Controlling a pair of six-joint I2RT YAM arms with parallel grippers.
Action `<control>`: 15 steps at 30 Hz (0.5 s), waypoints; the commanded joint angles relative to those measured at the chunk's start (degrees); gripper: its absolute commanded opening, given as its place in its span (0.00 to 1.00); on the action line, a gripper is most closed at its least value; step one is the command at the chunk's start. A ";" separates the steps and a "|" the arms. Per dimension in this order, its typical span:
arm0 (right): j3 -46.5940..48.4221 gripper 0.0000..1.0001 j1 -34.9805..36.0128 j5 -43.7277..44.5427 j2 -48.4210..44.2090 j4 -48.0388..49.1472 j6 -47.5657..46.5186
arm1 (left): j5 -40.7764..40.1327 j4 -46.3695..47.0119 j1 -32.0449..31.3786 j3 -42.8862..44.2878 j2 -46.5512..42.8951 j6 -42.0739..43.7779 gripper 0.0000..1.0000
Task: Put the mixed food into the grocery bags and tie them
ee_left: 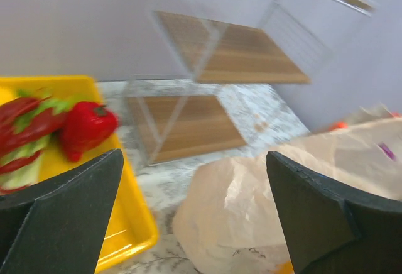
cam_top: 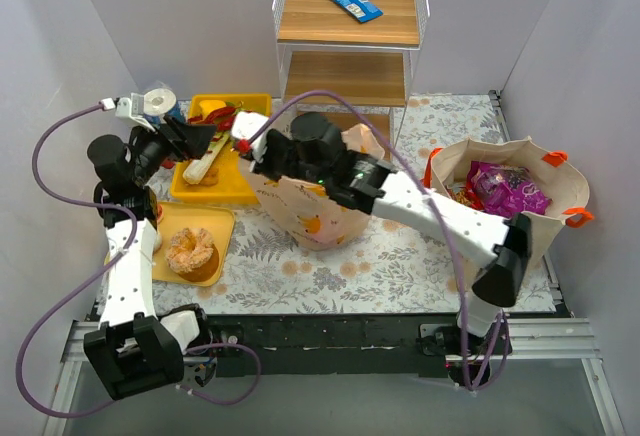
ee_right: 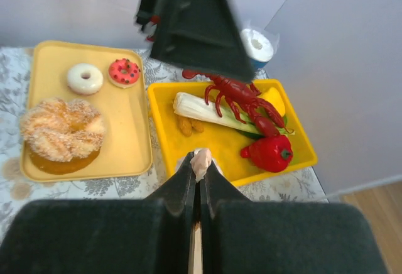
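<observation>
Right gripper [ee_right: 200, 168]: jaws pressed together, pinching a small fold of thin peach plastic between the tips.
Held thing: the peach plastic bag [cam_top: 315, 214], caught at its upper left rim; the rest of it slumps on the patterned table [cam_top: 400, 268].
Right arm: reaches from its base at the near right, across the bag, towards the far left.
Left gripper [ee_left: 191, 161]: fingers spread wide with nothing between them.
Left gripper position: in the top view, above the left part of the bright yellow tray [ee_right: 217, 147], just beside the right gripper and apart from the bag.
Bright yellow tray: holds a red toy lobster [ee_right: 242, 98] draped over a pale stalk [ee_right: 201, 110], with a red pepper [ee_right: 270, 153] at the corner nearest the shelf.
Pale yellow tray [ee_right: 129, 120]: touches the bright one and holds a sugared doughnut [ee_right: 61, 129], a white doughnut [ee_right: 85, 78] and a pink doughnut [ee_right: 124, 71].
Paper roll [ee_right: 257, 44]: upright, just behind the bright tray's far corner.
Beige tote [cam_top: 565, 191]: stands open at the right of the table, well apart from both grippers, with orange handles at its rim.
Purple snack packet [cam_top: 505, 191]: lies inside the tote.
Shelf [cam_top: 347, 64]: wire and wood, at the back of the table behind the peach bag.
Blue packet [cam_top: 352, 1]: lies flat on the top board.
</observation>
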 commanded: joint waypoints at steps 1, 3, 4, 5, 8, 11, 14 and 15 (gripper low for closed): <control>-1.84 0.01 -2.37 -8.23 -11.82 -6.12 7.63 | 21.24 17.70 -3.21 -2.12 -3.20 -6.24 0.98; -3.86 0.01 -3.43 -10.43 -15.85 -7.97 9.65 | 25.71 20.43 -8.13 -1.42 -2.59 -8.01 0.98; -6.22 0.01 -4.48 -12.00 -17.36 -8.06 11.41 | 26.61 20.01 -9.97 -0.72 -2.41 -7.75 0.98; -7.64 0.01 -5.10 -12.80 -20.07 -8.15 12.29 | 27.58 19.57 -13.65 -0.28 -2.59 -7.14 0.98; -11.51 0.01 -7.03 -14.91 -24.21 -8.33 14.40 | 29.52 19.74 -20.07 1.04 -3.03 -7.31 0.98; -12.49 0.01 -7.83 -16.93 -25.89 -9.64 15.55 | 30.66 22.45 -24.56 2.44 -2.06 -9.94 0.98; -13.62 0.01 -8.35 -18.08 -26.77 -10.26 16.52 | 32.06 27.19 -26.95 3.33 -0.66 -13.71 0.98; -13.98 0.01 -8.79 -18.69 -26.95 -10.09 17.39 | 32.33 28.17 -27.48 3.59 -0.31 -14.68 0.98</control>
